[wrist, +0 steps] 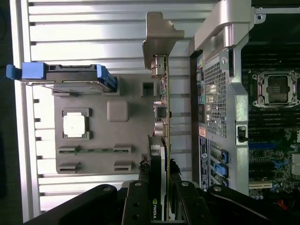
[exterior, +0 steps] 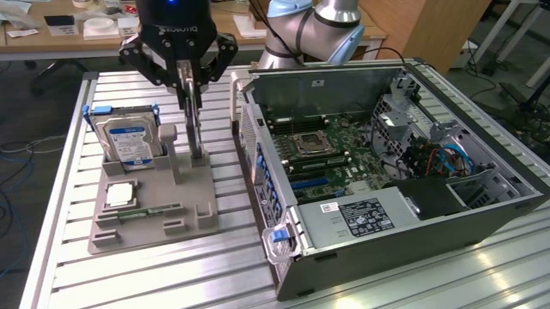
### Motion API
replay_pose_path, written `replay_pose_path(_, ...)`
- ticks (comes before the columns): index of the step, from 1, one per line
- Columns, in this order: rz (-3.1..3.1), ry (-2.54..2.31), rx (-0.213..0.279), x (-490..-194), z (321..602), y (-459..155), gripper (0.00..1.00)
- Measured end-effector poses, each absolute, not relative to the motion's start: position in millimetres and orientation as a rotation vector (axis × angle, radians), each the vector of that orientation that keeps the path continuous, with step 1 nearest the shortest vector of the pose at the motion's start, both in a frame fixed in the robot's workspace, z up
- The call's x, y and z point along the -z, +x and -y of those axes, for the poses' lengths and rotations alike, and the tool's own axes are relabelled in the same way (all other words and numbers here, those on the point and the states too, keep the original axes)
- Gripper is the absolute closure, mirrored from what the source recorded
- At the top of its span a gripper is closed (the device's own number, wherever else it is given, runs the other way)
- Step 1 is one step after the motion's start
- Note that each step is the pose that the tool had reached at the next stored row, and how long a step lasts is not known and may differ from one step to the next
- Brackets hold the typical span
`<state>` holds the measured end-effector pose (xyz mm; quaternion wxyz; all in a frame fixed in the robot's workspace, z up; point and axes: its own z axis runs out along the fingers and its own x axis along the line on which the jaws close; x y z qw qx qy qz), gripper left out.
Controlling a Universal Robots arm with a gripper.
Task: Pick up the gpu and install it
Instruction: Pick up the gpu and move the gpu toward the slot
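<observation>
the silver blue-labelled hard drive point(exterior: 129, 138) stands in the grey plastic holder tray point(exterior: 146, 215). beside it, the black gripper point(exterior: 190, 96) is clamped on the thin dark gpu card point(exterior: 198, 135), upright at its slot. the open black computer case point(exterior: 387, 161) holds no card yet; installing remains.

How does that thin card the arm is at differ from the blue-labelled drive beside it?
The gpu is much thinner than the drive. The gpu sits between the end effector's fingers; the drive stands untouched. The drive wears a blue frame; the gpu ends in a silver bracket. Both stand on edge in the grey holder.
</observation>
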<state>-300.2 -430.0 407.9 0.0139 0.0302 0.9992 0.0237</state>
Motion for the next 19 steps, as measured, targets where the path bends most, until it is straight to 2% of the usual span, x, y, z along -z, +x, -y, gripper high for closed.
replay_pose_path(19, -3.111, 0.094, -0.074, -412.3, 430.0, -296.3, 0.74)
